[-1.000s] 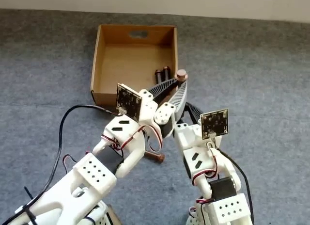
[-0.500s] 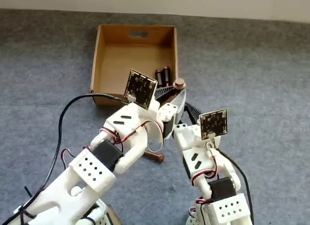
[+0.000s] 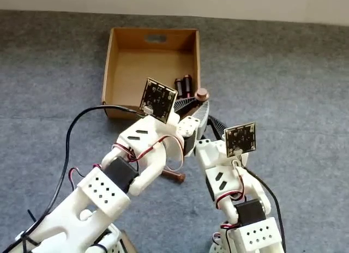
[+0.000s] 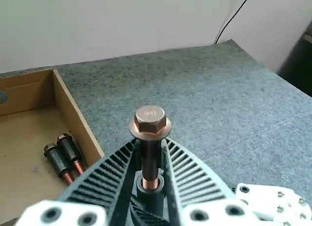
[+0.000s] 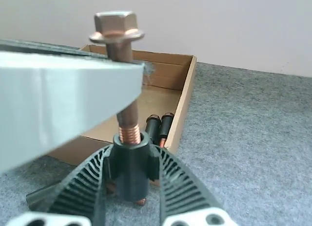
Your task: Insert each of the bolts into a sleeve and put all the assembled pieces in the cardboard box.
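My left gripper (image 4: 150,144) is shut on the shaft of a copper bolt (image 4: 150,122), held upright beside the cardboard box (image 3: 111,62). The bolt's threaded tip sits in the mouth of a black sleeve (image 5: 129,168). My right gripper (image 5: 129,155) is shut on that sleeve from below. In the high view the bolt head (image 3: 202,94) shows just outside the box's right wall, over both grippers. Two assembled pieces (image 3: 183,85) lie side by side in the box's near right corner, and the left wrist view has them (image 4: 62,157) too.
A loose brown and black piece (image 3: 174,176) lies on the grey carpet between the two arms. A dark cylinder (image 5: 41,197) lies on the carpet near the right gripper. A black cable (image 3: 73,138) runs along the left arm.
The left arm's wrist swung up and toward the box, and the bolt came down a little toward the sleeve. Over the last half second nothing moved.
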`<state>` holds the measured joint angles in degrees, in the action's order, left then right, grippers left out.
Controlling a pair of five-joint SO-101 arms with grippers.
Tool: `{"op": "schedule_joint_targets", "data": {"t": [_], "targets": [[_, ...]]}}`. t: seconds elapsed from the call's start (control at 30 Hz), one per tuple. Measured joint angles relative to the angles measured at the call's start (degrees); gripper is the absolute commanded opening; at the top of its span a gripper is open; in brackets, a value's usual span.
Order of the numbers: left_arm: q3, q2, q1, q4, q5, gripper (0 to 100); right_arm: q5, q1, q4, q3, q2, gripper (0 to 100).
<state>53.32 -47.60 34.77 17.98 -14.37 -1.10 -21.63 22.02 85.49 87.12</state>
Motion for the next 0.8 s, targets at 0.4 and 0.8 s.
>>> {"op": "schedule_joint_targets", "data": {"t": [0.4,0.8], "targets": [[-5.9,6.2,0.0,0.1,0.0,1,0.0,0.3,0.0,0.0,0.1,0.5],[-9.3,9.1,0.0,5.6,0.0,1,0.0,2.2,0.0,0.0,0.0,0.5]]}}
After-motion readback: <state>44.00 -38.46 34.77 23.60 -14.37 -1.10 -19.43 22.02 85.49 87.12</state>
